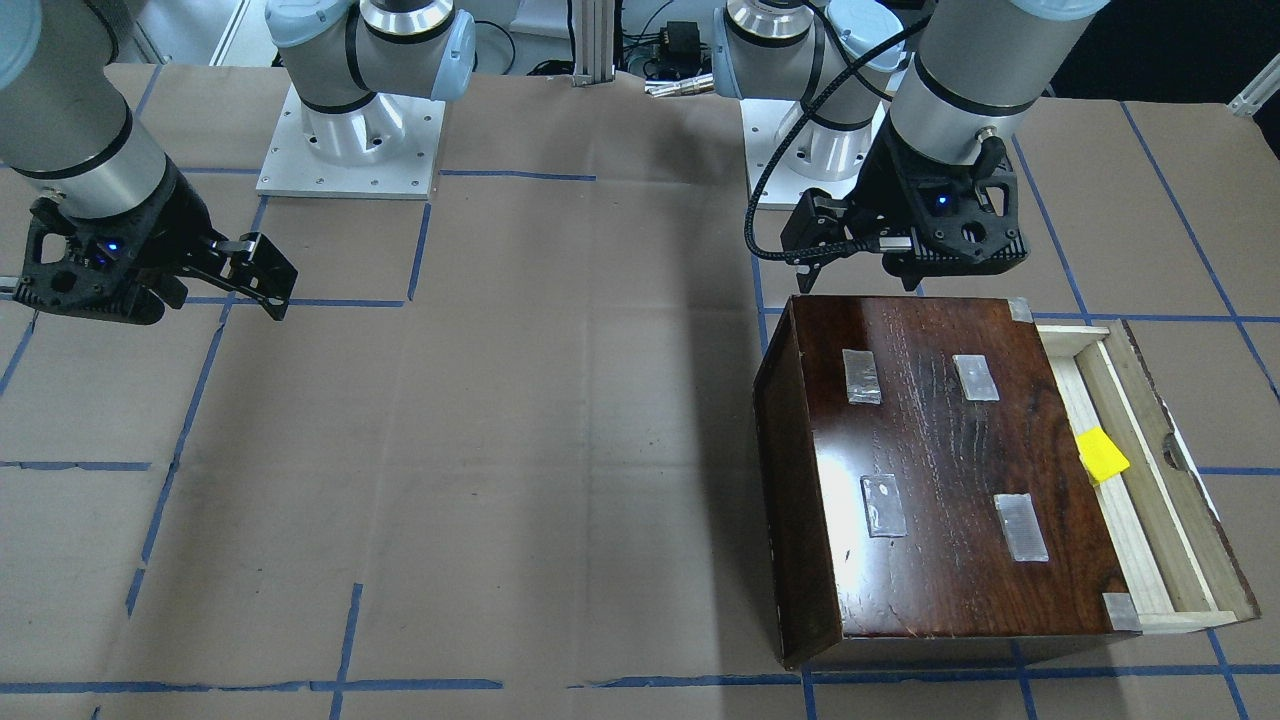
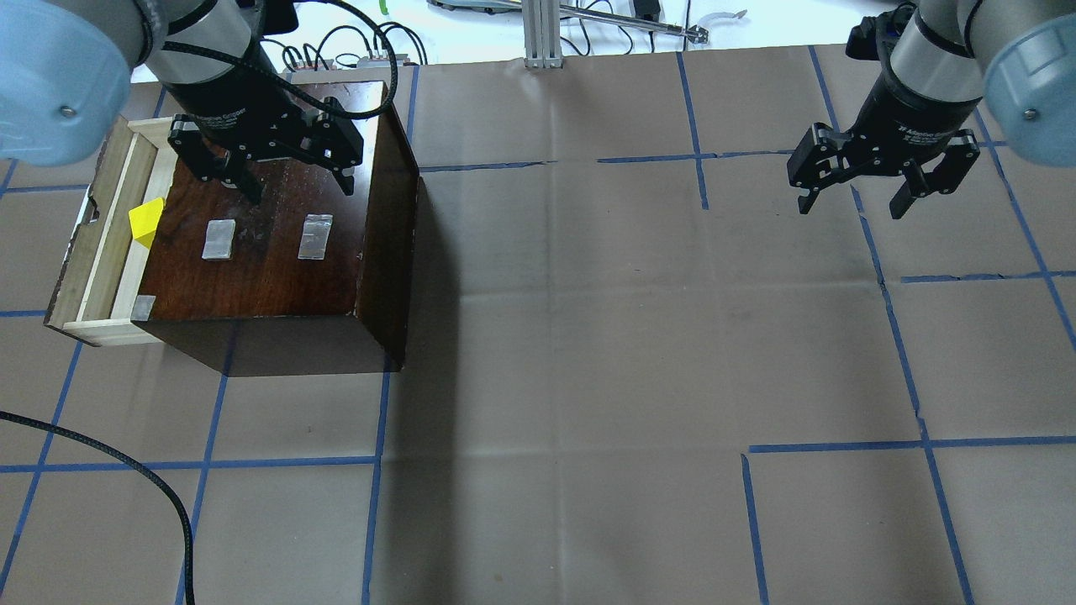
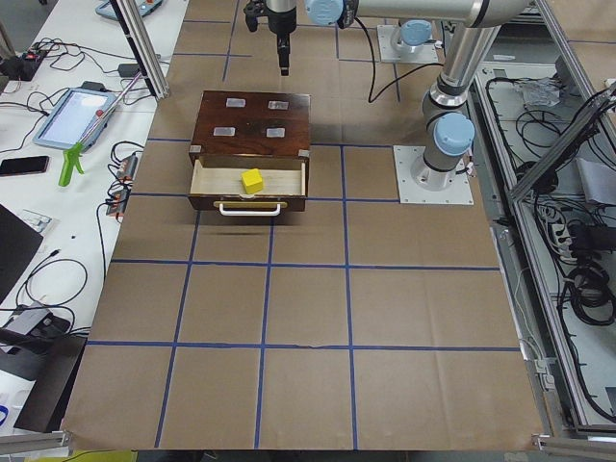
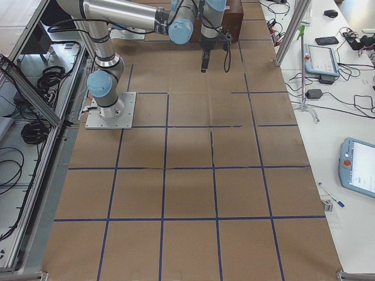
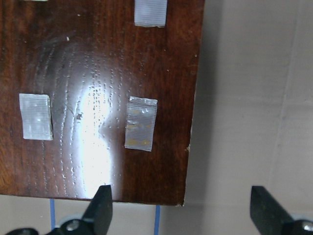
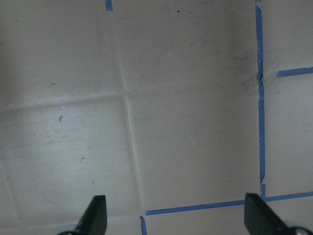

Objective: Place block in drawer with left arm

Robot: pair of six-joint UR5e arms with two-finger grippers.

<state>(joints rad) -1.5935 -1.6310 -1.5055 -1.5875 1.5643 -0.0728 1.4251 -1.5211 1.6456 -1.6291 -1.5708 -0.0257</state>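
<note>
I saw the small yellow block (image 2: 145, 220) lying in the pulled-out pale wooden drawer (image 2: 105, 277), upper left of the overhead frame. The silver-grey left arm (image 2: 206, 42) hung over the glossy dark-brown cabinet (image 2: 269, 277) with its grey tape patches (image 2: 220, 239), jaws wide and empty. The right arm (image 2: 929, 67), upper right, also had wide jaws. The wrist lettering was unreadable.

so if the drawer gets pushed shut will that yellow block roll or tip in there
Probably no rolling: the block looks flat-sided and cube-like. It may slide a little on the bare wood of the drawer. It looks about as wide as it is tall, so tipping seems unlikely.
</note>
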